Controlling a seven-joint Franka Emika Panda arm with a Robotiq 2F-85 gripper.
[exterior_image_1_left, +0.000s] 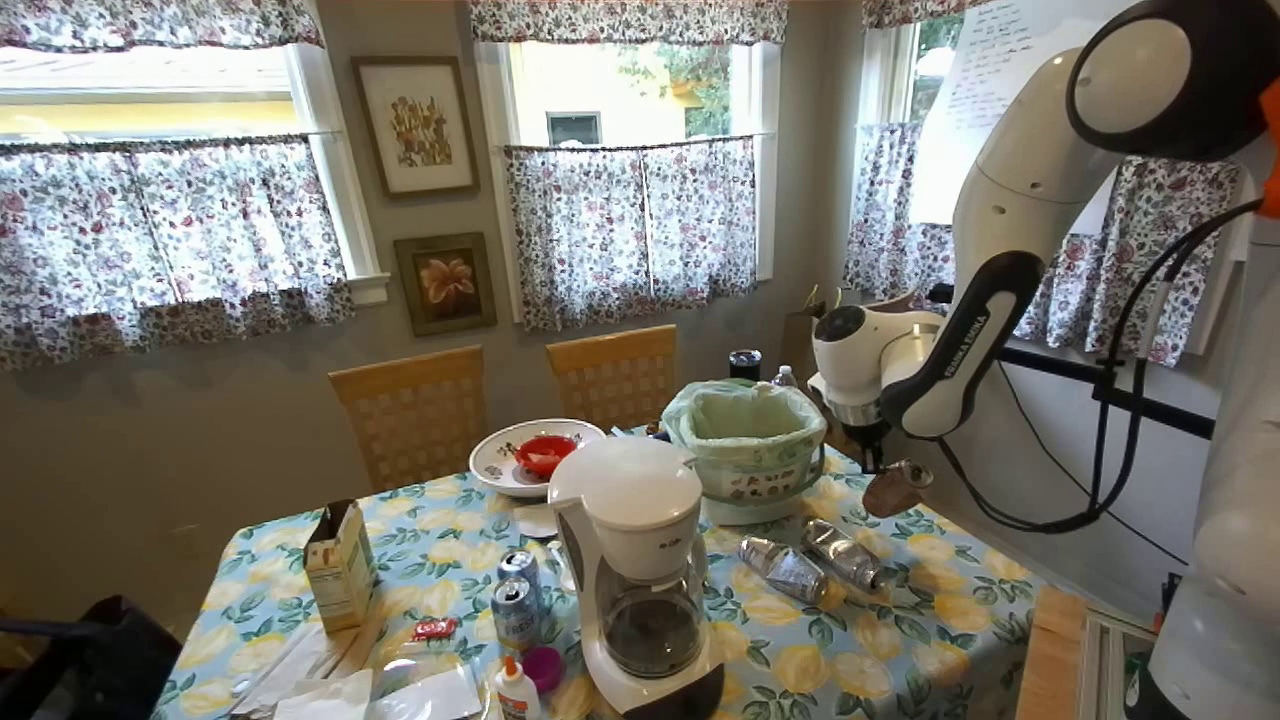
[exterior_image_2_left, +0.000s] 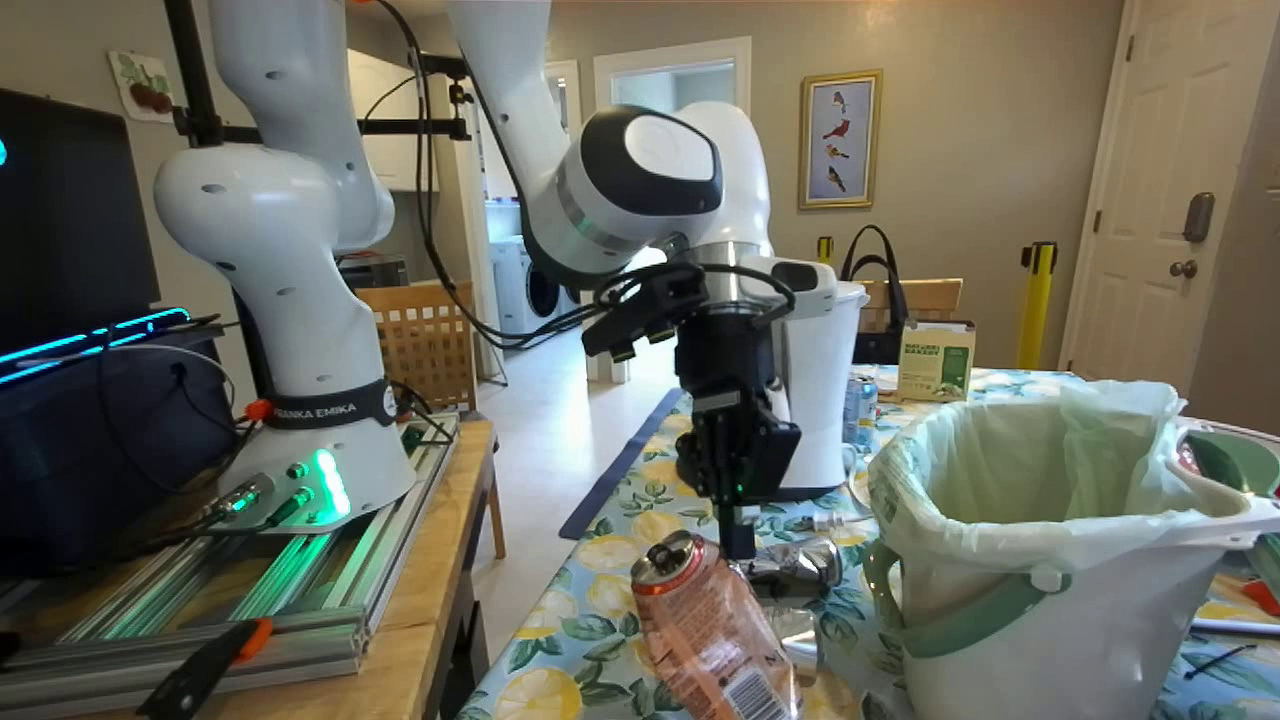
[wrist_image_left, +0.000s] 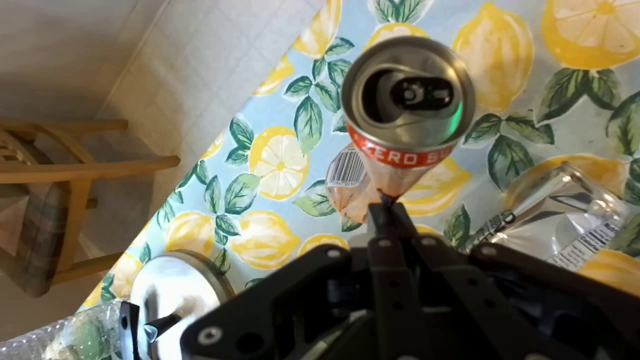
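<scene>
My gripper (wrist_image_left: 389, 207) is shut on a squashed orange-pink can (wrist_image_left: 405, 156), pinched at its crumpled middle. In the wrist view the can's open silver top faces the camera, and its lower half with a barcode bends away to the left. The can (exterior_image_1_left: 893, 490) hangs tilted beside the bin, seemingly off the cloth. In an exterior view the fingers (exterior_image_2_left: 737, 535) come down behind the can (exterior_image_2_left: 715, 630), which partly hides the grip. A white bin (exterior_image_2_left: 1040, 640) with a pale green liner stands close by. Two crushed silver cans (exterior_image_1_left: 785, 568) lie on the tablecloth in front of it.
A white coffee maker (exterior_image_1_left: 625, 490) stands mid-table. Beyond it are two upright blue cans (exterior_image_1_left: 515, 608), a carton (exterior_image_1_left: 338, 575) and a glue bottle (exterior_image_1_left: 515, 690). A patterned bowl (exterior_image_1_left: 492, 468) holds a red dish. A dark tumbler (exterior_image_1_left: 745, 366) stands behind the bin. The table edge runs near the gripper.
</scene>
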